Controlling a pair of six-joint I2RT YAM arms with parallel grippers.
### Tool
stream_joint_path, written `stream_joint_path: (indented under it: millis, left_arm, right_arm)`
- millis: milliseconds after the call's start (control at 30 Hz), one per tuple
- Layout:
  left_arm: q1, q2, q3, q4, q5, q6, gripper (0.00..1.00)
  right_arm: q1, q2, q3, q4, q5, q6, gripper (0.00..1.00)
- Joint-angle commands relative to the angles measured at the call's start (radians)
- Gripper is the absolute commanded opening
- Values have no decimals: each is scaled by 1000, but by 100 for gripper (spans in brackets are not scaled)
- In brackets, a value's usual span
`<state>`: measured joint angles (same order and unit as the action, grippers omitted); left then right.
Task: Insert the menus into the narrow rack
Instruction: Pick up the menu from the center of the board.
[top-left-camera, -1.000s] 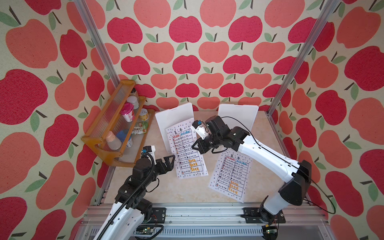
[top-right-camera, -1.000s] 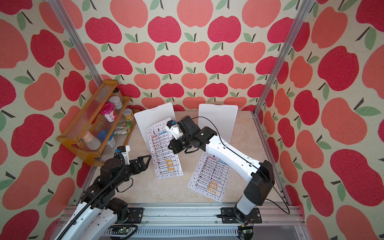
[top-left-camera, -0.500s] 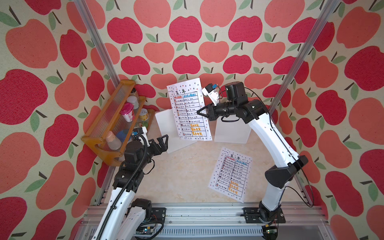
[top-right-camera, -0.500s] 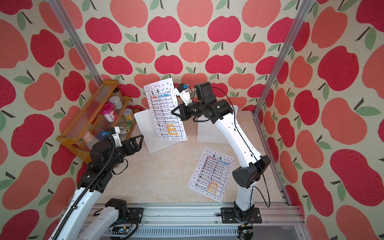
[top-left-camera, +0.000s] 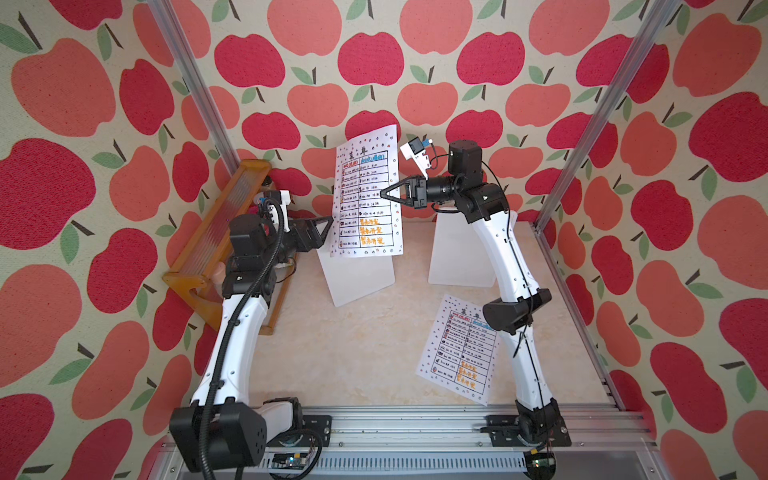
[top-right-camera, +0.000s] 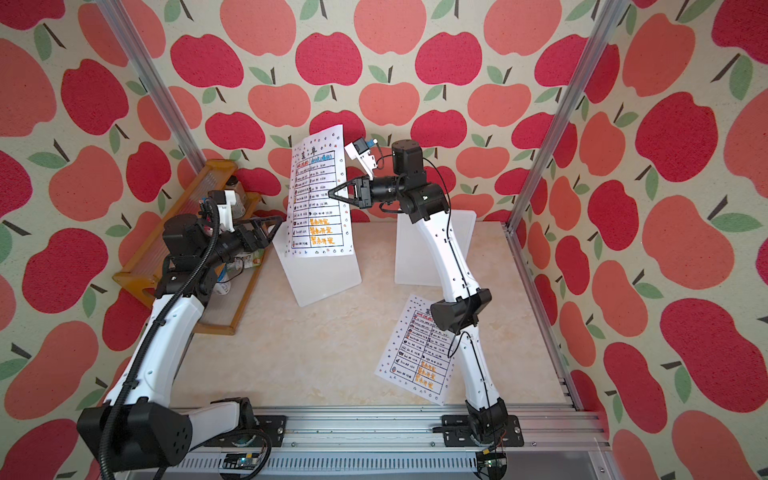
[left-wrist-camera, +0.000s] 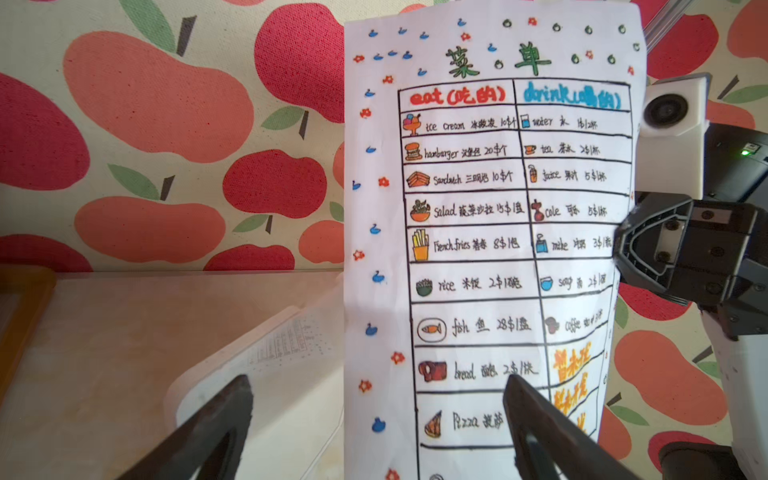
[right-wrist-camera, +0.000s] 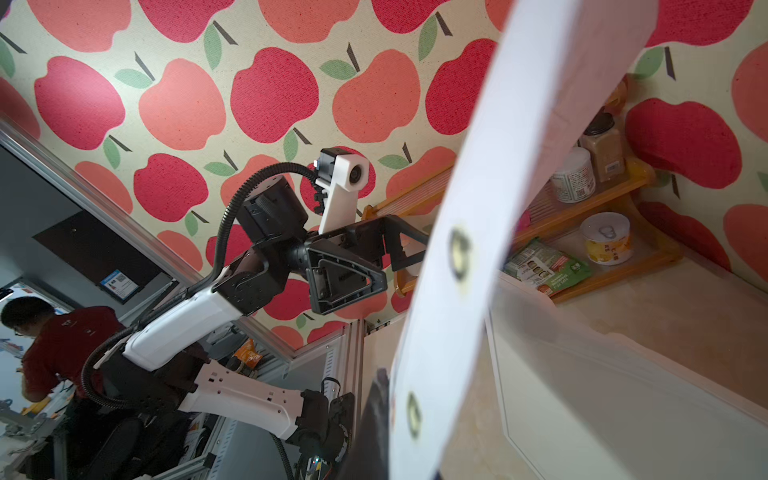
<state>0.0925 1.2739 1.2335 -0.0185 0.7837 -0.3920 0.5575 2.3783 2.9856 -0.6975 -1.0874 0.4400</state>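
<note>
Shelf: a wooden shelf (top-left-camera: 208, 237) with jars and packets stands just behind the left end effector (top-left-camera: 326, 230).
Left end effector: it is spread wide and grips nothing. The lower left edge of the held menu (top-left-camera: 365, 199) sits between its fingers (left-wrist-camera: 232, 399), and I cannot tell whether they touch it.
Held menu: it hangs upright in the air, spanning from the left end effector to the right end effector (top-left-camera: 386, 194), with its printed side facing the left one.
Left white rack: the left white rack (top-left-camera: 357, 278) stands on the surface (top-left-camera: 353, 357) below the held menu and beside the left end effector.
Right end effector: it is pressed together, pinching the held menu's right edge about halfway up.
Right white rack: the right white rack (top-left-camera: 461, 257) stands below the right end effector, partly behind the arm.
Second menu: the second menu (top-left-camera: 461, 345) lies flat on the surface, face up, well below the right end effector.
</note>
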Motion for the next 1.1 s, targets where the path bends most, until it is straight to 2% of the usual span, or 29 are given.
stream_joint_path:
  millis: [0,167,267,433,633,800,900,1067]
  left_arm:
    - [41,89,79,74,235,-14,94]
    - [29,206,195,72,365,-30,94]
    - [-7,258,283,-27,386,30,92]
    - [-61,325,395,-191,427,119,92]
    - [-74,343,390,-203,460,121,91]
    - [-73,328,364,-177,482,108,91]
    - [-74,347,359,-101,518,40,91]
    - [-122,364,369,-82,539,29,91]
  right_arm:
    - [-1,-6,30,68,-90,76,0]
    - [-10,-35,-16,32,-70,20,0]
    - [-6,-36,-9,12,-59,15,0]
    - [9,-69,-17,-104,10,-94,0]
    - [34,-135,-41,-263,126,-246,0]
    - [43,-200,-84,-280,142,-264,0]
    - [53,-230,-87,-287,140,-262,0]
    - [59,-272,-118,-303,149,-276,0]
